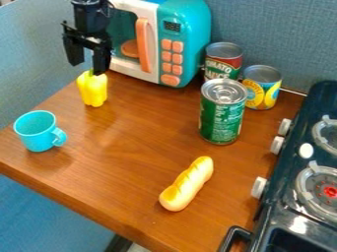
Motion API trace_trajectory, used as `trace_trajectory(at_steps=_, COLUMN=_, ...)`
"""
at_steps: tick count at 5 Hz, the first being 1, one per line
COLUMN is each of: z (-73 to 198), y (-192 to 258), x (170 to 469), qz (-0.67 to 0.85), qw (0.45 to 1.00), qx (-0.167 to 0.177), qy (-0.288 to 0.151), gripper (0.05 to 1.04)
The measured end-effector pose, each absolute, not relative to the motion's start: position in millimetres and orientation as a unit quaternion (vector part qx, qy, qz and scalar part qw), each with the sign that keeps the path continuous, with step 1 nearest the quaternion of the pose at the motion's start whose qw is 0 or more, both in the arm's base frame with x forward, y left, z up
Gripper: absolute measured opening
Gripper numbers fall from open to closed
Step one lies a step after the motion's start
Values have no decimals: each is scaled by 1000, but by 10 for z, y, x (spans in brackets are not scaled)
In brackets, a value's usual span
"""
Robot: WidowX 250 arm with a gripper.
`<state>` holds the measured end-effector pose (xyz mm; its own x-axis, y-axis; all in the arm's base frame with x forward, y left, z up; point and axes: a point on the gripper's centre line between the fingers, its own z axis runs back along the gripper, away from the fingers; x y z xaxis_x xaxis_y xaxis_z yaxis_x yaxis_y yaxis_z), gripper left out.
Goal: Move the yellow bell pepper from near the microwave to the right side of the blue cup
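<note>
Gripper [87, 69]: jaws apart, at the top of the yellow pepper [93, 90]; contact cannot be confirmed. Work status, as judged: positioned at the pepper, grasp not made, lift outstanding. Pepper: upright on the bench [133, 142], in front of the toy microwave [185, 29]. Count: one pepper; one cup [37, 132], farther forward of the microwave; three cans [222, 115] [223, 61] [262, 88], right of it; one bread loaf [187, 184], well forward of it.

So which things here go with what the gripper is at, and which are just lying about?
At the gripper:
- yellow pepper, just below it

Lying about:
- teal cup
- bread roll
- green can
- red-labelled can
- yellow-labelled can
- toy microwave
- toy stove
</note>
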<state>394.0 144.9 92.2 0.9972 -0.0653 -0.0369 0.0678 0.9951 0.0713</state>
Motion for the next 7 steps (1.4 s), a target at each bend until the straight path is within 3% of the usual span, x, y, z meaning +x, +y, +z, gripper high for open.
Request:
trace_trajectory(at_steps=2, z=823, y=1447, x=4014, qz=-39, qw=998, qx=48, qy=34, gripper=945)
trace_trajectory(at_steps=4, z=806, y=1448, x=4026, qz=-38, qw=997, qx=46, qy=39, gripper=374)
trace_trajectory(at_steps=5, z=836, y=1451, x=4043, qz=-39, qw=998, qx=46, qy=35, gripper=187)
trace_trajectory(at_steps=6, z=836, y=1453, x=4019, qz=-40, qw=997, qx=43, qy=41, gripper=114)
trace_trajectory(at_steps=7, z=833, y=1427, x=4018, qz=-53, qw=997, qx=34, qy=40, gripper=102)
